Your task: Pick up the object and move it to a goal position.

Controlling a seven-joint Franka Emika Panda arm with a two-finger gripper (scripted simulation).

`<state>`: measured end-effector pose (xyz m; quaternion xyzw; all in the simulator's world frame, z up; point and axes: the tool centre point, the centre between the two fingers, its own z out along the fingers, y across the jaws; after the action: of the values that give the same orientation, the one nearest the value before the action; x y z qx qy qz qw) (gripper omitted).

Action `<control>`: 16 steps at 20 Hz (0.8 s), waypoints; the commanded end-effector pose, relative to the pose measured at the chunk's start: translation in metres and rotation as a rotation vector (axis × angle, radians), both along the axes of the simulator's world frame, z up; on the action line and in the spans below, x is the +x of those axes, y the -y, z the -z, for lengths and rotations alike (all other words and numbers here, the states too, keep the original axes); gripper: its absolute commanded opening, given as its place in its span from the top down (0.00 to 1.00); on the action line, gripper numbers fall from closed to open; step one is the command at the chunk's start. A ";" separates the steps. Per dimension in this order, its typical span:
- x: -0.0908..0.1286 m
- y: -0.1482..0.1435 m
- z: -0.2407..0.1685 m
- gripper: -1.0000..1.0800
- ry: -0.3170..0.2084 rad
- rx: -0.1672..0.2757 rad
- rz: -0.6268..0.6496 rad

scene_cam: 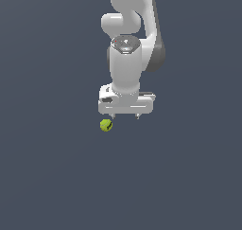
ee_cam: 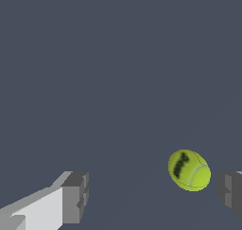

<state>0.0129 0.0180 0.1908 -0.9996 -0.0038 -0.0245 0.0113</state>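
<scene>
Yellow-green ball (scene_cam: 106,125), dark curved markings

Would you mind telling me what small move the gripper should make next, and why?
Probably a slight sideways shift toward the exterior view's left to centre over the ball, then descend. The gripper is open and not touching it. In the wrist view the ball lies between the fingers but close to one, so closing now risks knocking it away.

Yellow-green ball (ee_cam: 189,170) with dark curved markings, white arm (scene_cam: 125,68), grey-tipped jaws, dark slate-grey ground (scene_cam: 52,177).
</scene>
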 end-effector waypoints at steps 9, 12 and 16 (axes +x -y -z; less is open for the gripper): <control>-0.007 0.020 0.019 0.04 -0.007 -0.011 -0.080; -0.012 0.030 0.030 0.04 -0.011 -0.016 -0.123; -0.020 0.047 0.046 0.04 -0.018 -0.022 -0.195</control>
<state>-0.0033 -0.0223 0.1513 -0.9960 -0.0874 -0.0158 0.0034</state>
